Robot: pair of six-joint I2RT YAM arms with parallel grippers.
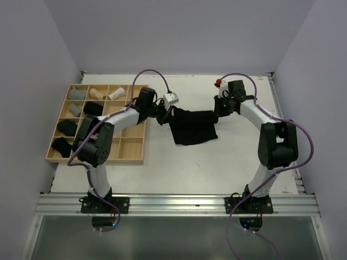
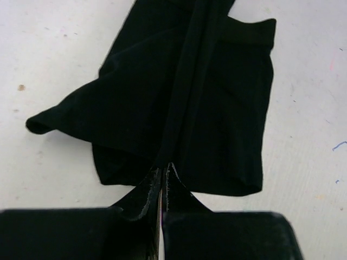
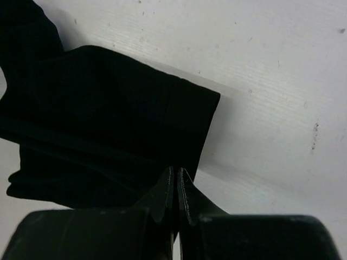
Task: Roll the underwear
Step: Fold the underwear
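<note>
The black underwear (image 1: 192, 127) spreads over the middle of the table (image 1: 179, 168), between the arms. The left gripper (image 2: 164, 165) is pinched tight on one edge and the right gripper (image 3: 176, 170) on the opposite edge. The tray (image 1: 133, 161) at far left holds rolls (image 1: 97, 93): grey, beige and white in the top row, grey and black below, then one black in each lower row's first cell.
</note>
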